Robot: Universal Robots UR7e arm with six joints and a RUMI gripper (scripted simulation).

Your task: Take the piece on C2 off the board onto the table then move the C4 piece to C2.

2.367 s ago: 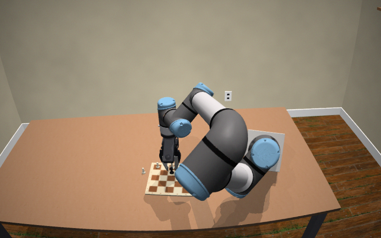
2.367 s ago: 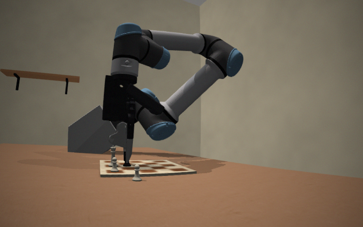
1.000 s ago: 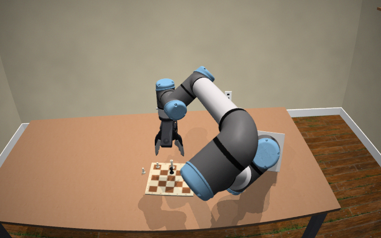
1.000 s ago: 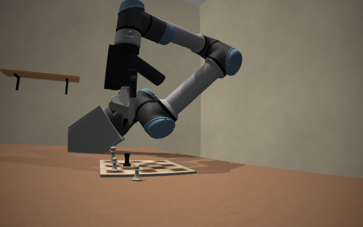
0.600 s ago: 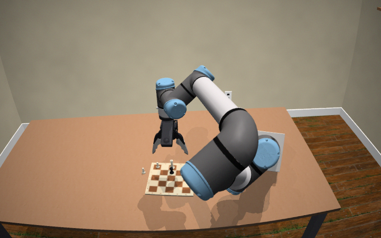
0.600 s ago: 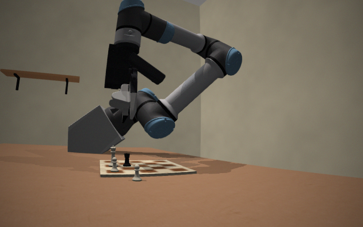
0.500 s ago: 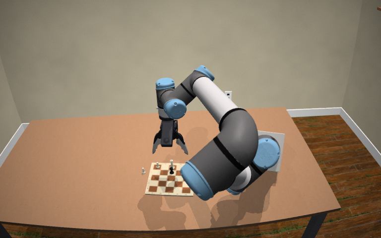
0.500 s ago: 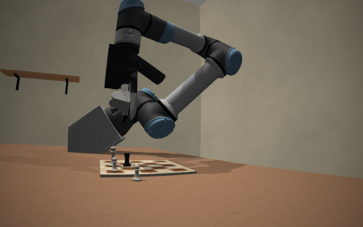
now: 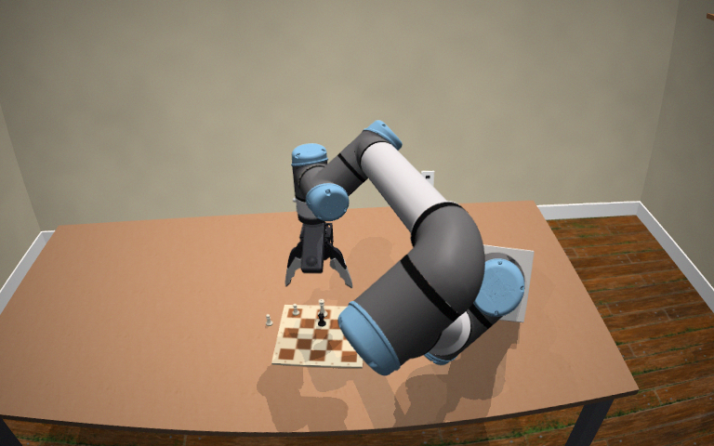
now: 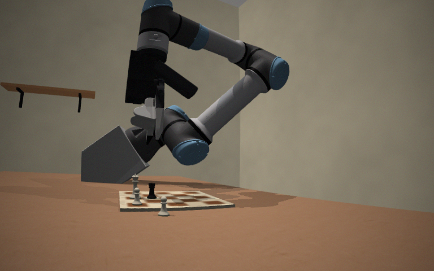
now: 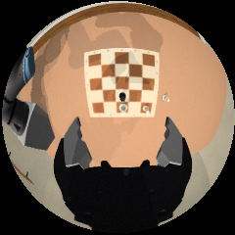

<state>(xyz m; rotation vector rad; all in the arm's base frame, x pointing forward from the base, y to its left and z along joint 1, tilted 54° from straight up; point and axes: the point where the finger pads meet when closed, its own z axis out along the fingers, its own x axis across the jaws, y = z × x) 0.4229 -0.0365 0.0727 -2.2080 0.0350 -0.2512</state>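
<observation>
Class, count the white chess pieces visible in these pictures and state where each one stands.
3: a tall white piece and a white pawn on the chessboard; another white pawn upright on the table beside it. The arm hides some squares from above.

Table (image 9: 157, 294): plain terracotta-brown top with a dark edge. Chessboard (image 9: 295, 357): cream and reddish-brown checks inside a cream border. Black piece (image 9: 322, 321) on the board; white pawn (image 9: 296, 309) and taller white piece (image 9: 321, 304) also on the board; one more white pawn (image 9: 268, 319) stands on the table. Arm (image 9: 400, 184): dark grey joints, white link sections, light blue caps. Gripper (image 9: 318, 281): black body, grey fingers. Walls beige (floor dark brown wood planks, white skirting).
</observation>
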